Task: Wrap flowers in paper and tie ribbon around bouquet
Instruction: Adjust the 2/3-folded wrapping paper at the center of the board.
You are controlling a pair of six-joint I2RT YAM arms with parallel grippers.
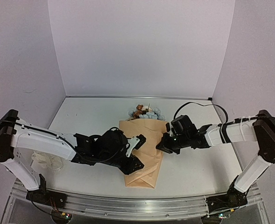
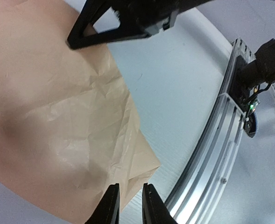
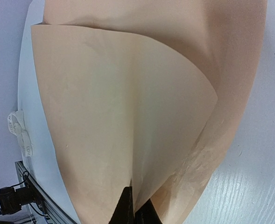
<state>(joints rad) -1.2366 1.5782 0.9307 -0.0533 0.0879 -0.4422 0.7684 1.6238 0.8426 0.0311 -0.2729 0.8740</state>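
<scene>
**Paper Folded Over Flowers, Ribbon Not Yet Taken Up**

The right gripper [image 3: 133, 209] is seen closed tight on the edge of a raised flap of the paper [image 3: 128, 107]. The flap is pinched between the fingertips and bowed up over the layer beneath. The left gripper [image 2: 130, 201] is held low over the paper's near corner with its jaws parted only narrowly. Nothing can be made out between them, and the creased paper edge is shown beside one finger rather than in the gap.

Around the grippers, the paper is laid along the middle of the table [image 1: 90, 116]. It is folded into a rough cone whose narrow end is pointed toward the near edge. The flowers [image 1: 145, 112] are found at its far, wide end, where pale blue and brown-orange heads are left showing. The stems are hidden under the paper. The ribbon [image 1: 47, 163] is seen well apart from all this, in a loose cream heap near the left edge of the table, touched by neither gripper.

The wrapping is judged to be partly done: the stems are covered and the paper is folded over. The upper flap, however, appears to be kept in place only by the pinch, and the cone is not drawn closed. The tightening of the wrap, the fetching of the ribbon and the tying are taken to be outstanding.
</scene>
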